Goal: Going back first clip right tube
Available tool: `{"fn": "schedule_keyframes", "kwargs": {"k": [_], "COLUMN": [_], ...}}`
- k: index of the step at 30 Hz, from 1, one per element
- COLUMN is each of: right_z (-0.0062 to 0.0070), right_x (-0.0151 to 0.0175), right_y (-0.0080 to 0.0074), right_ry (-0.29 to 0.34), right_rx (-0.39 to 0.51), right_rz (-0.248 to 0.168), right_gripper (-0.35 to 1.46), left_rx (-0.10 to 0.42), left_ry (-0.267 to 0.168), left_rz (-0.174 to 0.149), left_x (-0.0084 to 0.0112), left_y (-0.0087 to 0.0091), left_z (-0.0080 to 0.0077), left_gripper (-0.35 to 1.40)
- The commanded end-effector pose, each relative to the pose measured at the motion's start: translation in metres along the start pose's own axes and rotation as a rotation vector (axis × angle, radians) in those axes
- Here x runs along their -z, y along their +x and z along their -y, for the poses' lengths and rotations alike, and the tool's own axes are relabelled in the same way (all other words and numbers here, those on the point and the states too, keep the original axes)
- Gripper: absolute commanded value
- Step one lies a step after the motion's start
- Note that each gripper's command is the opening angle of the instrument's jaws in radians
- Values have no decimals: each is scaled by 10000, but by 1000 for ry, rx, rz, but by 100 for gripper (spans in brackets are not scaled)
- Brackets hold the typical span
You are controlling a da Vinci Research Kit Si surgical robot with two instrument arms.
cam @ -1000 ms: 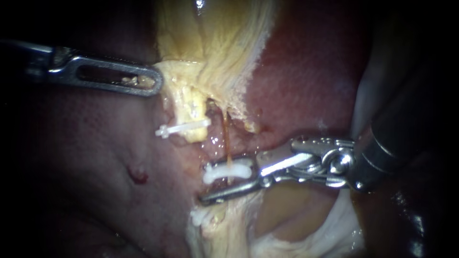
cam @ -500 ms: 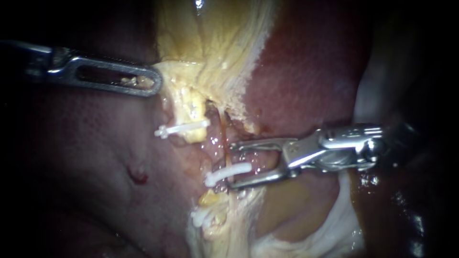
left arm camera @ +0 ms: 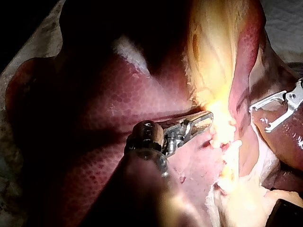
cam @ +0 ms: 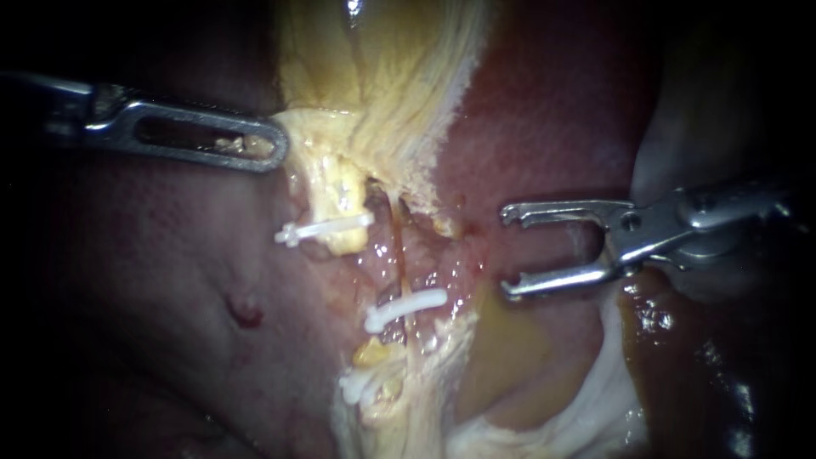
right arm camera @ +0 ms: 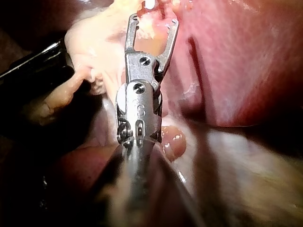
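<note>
while jaws gape, right instrument holds nothing.

A pale surface lies at the edges, brightly lit in the middle, dark elsewhere.

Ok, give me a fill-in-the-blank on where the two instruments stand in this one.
1. The right instrument is ___ and empty.
2. The left instrument is shut on yellow ___.
3. The clip nearest the right instrument crosses a thin ___.
Missing: open; tissue; tube.
</note>
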Motion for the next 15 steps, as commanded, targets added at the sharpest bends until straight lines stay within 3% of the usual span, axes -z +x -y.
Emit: {"fn": "schedule_keyframes", "kwargs": {"k": [1,8,15], "right_z": [1,2,4], "right_x": [-1,-2,-3], "right_y": [1,1,3], "right_ry": [0,4,4], "right_rx": [0,0,0], "right_rz": [0,0,0], "right_gripper": [50,50,50], "left_rx": [-2,-10,-11], "left_ry": [-3,8,19], "left_rz": [1,-27,-49], "left_x": [-5,-47,-92], "left_y": [3,23,27], "left_z": [-1,-7,-15], "left_gripper": [-35,-35,-35]}}
